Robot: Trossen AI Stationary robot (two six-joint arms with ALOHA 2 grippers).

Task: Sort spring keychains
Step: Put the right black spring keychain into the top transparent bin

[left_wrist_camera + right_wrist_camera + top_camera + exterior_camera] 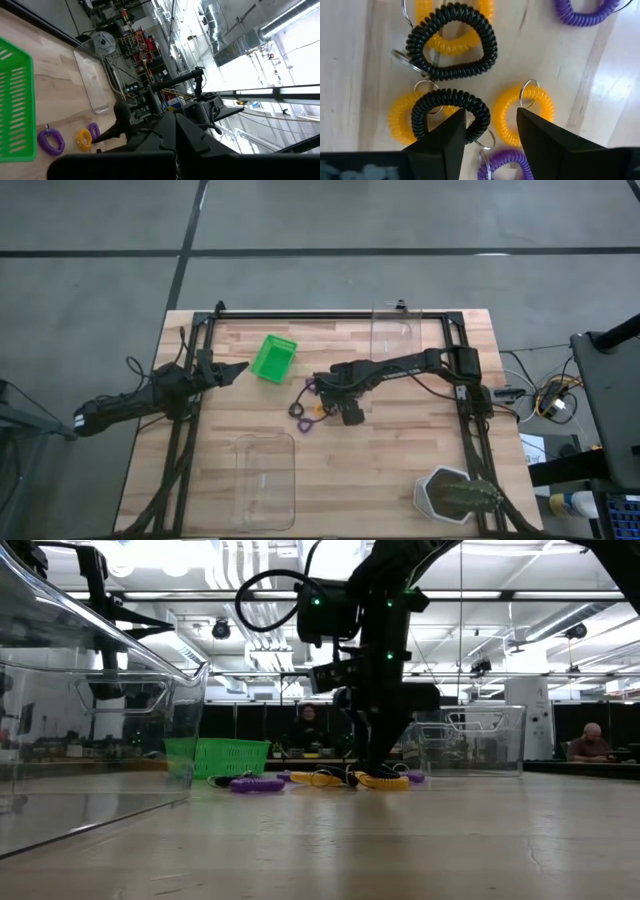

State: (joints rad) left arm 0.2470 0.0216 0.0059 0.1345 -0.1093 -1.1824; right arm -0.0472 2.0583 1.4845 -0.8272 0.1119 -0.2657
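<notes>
Several spring keychains in purple, orange and black lie in a loose pile (306, 408) on the middle of the wooden table. My right gripper (492, 125) is open and down at the pile, pointing at the table (375, 768). One finger covers part of a black coil (447, 107). The other finger stands beside an orange coil (525, 112). A second black coil (452, 42) lies on another orange one, with purple coils (587, 12) around. My left gripper (236, 369) is shut and hovers by the green bin (273, 357), touching nothing. My right gripper comes at the pile from above with its fingers on either side of the gap between the black coil (470, 117) and the orange coil (512, 117). Whether either finger touches a coil I cannot tell.
A clear tray (266, 480) sits near the table's near edge and another (397, 335) at the far edge. The green bin stands left of the pile. A white pot with a cactus (455, 495) occupies the near right corner. Black frame rails run along the table's sides.
</notes>
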